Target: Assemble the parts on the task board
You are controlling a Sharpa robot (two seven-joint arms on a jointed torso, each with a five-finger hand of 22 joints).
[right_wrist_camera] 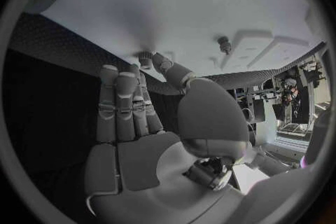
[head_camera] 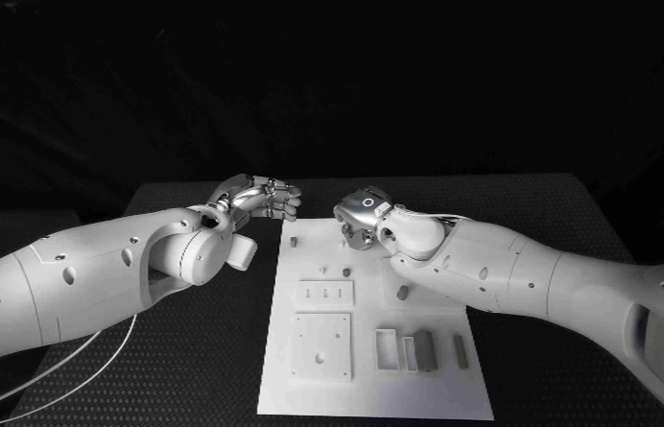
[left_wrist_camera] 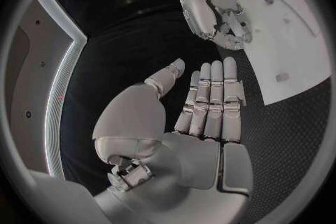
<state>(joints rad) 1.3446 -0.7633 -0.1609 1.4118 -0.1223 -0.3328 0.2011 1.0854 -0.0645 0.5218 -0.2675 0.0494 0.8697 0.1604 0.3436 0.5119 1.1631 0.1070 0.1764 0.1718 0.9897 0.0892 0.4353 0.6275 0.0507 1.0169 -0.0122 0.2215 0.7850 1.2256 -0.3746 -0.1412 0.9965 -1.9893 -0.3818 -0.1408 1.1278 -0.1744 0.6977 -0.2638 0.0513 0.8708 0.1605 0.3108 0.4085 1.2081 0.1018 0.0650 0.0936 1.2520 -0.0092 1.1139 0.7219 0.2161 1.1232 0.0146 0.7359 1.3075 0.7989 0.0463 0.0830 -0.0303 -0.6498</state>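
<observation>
Our left hand (left_wrist_camera: 203,117) has its fingers straight and side by side, holding nothing, off the board's (head_camera: 373,389) far left corner; our right hand (right_wrist_camera: 140,123) hovers over the far edge. A small part stands between our right thumb and fingertips, which are opening to let it go: next, reach and pinch another

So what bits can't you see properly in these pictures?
- Head view: the top right corner of the task board lies under the right hand and its arm.
- Head view: the small parts are too tiny to tell apart.
- Left wrist view: the left hand covers the table behind it.
</observation>
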